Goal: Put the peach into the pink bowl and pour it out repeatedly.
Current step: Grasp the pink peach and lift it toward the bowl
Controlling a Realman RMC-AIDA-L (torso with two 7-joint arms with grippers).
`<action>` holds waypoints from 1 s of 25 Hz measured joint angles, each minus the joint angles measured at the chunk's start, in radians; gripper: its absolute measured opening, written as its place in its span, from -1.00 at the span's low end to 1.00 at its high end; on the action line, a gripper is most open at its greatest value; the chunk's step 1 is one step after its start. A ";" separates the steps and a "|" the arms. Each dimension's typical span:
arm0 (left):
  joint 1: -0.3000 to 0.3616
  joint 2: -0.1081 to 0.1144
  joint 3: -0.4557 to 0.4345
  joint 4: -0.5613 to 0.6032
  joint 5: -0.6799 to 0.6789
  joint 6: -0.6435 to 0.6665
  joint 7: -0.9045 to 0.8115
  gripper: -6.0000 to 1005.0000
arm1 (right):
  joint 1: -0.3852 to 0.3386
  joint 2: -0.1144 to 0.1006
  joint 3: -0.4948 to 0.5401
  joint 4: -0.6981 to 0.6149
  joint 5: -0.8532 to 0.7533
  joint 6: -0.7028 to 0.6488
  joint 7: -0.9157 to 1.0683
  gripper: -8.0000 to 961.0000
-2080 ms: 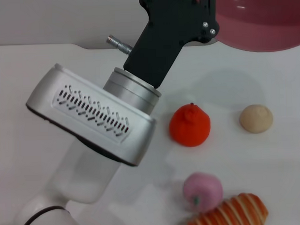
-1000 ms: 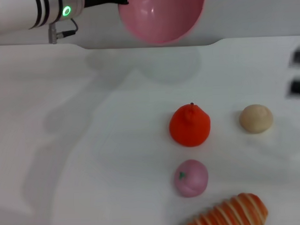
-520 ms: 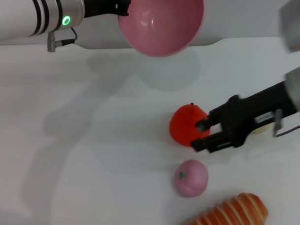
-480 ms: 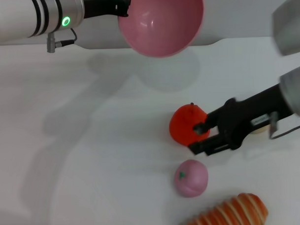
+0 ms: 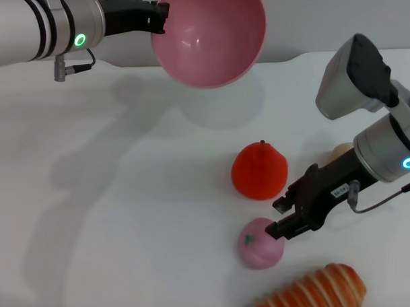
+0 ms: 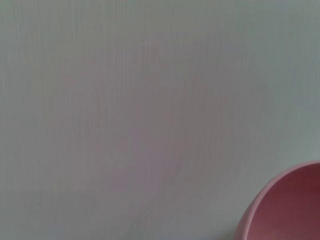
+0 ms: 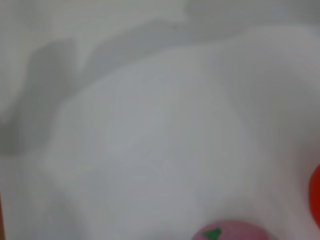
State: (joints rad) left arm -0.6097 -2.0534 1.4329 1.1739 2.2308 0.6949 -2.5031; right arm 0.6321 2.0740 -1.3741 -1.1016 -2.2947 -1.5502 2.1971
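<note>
From the head camera, the left gripper [image 5: 161, 8] is gripping the pink bowl [image 5: 209, 37] by its rim, raised above the table [image 5: 126, 217]. The right gripper [image 5: 280, 218], fingers spread, is hovering at the peach [image 5: 259, 244] beside the orange fruit [image 5: 259, 170].

The left wrist camera is catching the bowl's rim [image 6: 285, 210].

The right wrist camera is showing the peach [image 7: 231, 232] lying on the table.

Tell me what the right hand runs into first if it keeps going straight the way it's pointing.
Most likely the peach. The right hand points down-left across the table with its open fingertips right at the peach's upper edge; whether they already touch is unclear. The orange-red fruit sits off that line.
</note>
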 joint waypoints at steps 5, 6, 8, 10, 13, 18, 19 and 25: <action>0.003 0.000 0.000 0.001 0.000 0.002 0.005 -0.80 | 0.012 0.000 -0.029 0.049 -0.002 0.024 0.001 -0.06; 0.003 -0.001 0.001 0.001 0.000 0.002 0.009 -0.80 | 0.020 0.001 -0.044 0.078 -0.002 0.045 0.001 -0.06; 0.003 -0.002 0.002 0.001 0.000 0.002 0.010 -0.80 | 0.024 0.001 -0.049 0.089 -0.001 0.055 0.001 -0.07; 0.004 -0.002 0.004 0.001 0.000 0.002 0.010 -0.80 | 0.032 0.002 -0.061 0.117 0.000 0.079 0.001 -0.07; 0.005 -0.002 0.005 0.001 0.000 0.001 0.011 -0.80 | 0.043 0.002 -0.077 0.152 0.002 0.114 0.002 -0.07; 0.006 -0.002 0.007 0.001 0.000 0.001 0.012 -0.80 | 0.046 0.005 -0.128 0.174 0.005 0.168 0.002 -0.08; 0.006 -0.002 0.007 0.001 0.000 0.001 0.012 -0.80 | 0.043 0.006 -0.137 0.171 0.005 0.177 0.002 -0.08; 0.008 -0.002 0.006 0.001 0.000 0.002 0.012 -0.79 | 0.039 0.007 -0.146 0.162 0.008 0.186 -0.002 -0.26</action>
State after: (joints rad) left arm -0.6021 -2.0556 1.4387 1.1751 2.2304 0.6964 -2.4911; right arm 0.6707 2.0811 -1.5201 -0.9391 -2.2866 -1.3647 2.1955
